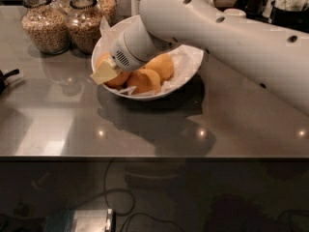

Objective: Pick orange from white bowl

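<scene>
**Asker:** While the white arm (227, 30) reaches in from the upper right, where is the hand?

**Describer:** The hand (106, 71) sits at the left rim of the white bowl (164, 92), upper centre of the frame, on a grey worktop (217, 124); only a pale wedge of its fingers shows; it is closing, but I cannot tell whether it is holding anything yet.

**Asker:** And the orange?

**Describer:** The orange (119, 79) lies in the bowl on crinkled paper (190, 57), directly under the hand and apparently touching it; other oranges (161, 65) sit just right of it; grain jars (46, 25) stand at upper left.

**Asker:** How will it handle?

**Describer:** Probably firm, round and moderately heavy; its pebbled skin should give fair grip; best taken across its widest middle, since it may roll against its neighbours.
</scene>
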{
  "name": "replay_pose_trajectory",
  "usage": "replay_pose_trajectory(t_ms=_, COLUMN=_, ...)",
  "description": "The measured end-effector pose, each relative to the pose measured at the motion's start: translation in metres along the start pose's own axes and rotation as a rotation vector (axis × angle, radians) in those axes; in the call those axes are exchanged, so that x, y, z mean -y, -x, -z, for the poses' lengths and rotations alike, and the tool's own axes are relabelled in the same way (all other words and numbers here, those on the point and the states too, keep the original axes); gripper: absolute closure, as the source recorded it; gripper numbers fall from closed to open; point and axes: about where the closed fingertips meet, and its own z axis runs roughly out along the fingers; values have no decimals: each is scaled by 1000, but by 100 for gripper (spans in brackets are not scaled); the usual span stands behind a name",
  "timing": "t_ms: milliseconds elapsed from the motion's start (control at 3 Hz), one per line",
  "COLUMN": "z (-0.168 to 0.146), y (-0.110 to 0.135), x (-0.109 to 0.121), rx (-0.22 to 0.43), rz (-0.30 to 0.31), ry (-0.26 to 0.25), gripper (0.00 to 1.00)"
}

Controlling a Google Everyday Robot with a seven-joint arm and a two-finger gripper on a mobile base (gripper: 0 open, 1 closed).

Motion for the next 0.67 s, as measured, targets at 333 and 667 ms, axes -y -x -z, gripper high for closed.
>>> replay_pose_trajectory(t_ms=333, z=7, y=1, x=1, rx=33, rz=-5, ry=31, gripper=100)
replay_pose_trajectory(t_ms=667, z=45, y=7, x=2, rx=151, rz=-17, ry=149, gripper=100)
